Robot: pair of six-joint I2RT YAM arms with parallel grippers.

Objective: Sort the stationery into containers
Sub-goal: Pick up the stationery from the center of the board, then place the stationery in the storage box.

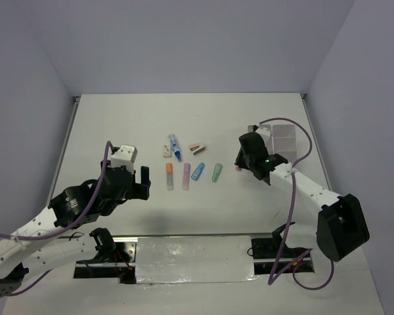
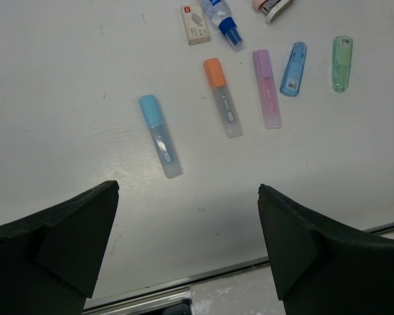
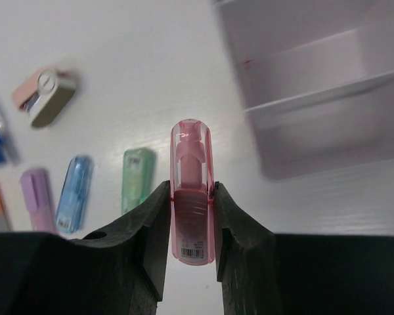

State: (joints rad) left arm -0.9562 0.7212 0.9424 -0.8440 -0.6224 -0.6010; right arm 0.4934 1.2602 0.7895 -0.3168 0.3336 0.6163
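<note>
Right end effector [image 3: 192, 195]: clenched on the pink marker, one finger on each side of its barrel; sits just left of the bins in the top view.
Pink marker [image 3: 192, 172]: held lengthwise between the fingers, clear cap pointing away from the wrist, barcode end nearest the camera. It is off the worktop.
Bins [image 3: 315, 85]: translucent white block at the far right of the worktop [image 1: 118, 125]; its near corner lies just right of and beyond the pink marker.
Left end effector [image 2: 187, 190]: released, fingers spread wide, nothing between them; over the left part of the worktop, near the light-blue marker.
Light-blue marker [image 2: 160, 136]: lying flat, apart from the row to its right, cap pointing away.
Orange marker [image 2: 222, 97]: first in the row, flat, cap away.
Purple marker [image 2: 266, 88]: just right of the orange marker, about parallel to it.
Blue marker [image 2: 293, 69]: short, clear blue, tilted, right of the purple marker.
Green marker [image 2: 342, 63]: short, clear green, at the right end of the row.
Eraser [image 2: 195, 24]: white block beyond the orange marker.
Tube [image 2: 223, 20]: blue and white, just right of the eraser, blue tip towards the row.
Pink-grey item [image 3: 44, 97]: small, beyond the blue and green markers; kind not clear.
</note>
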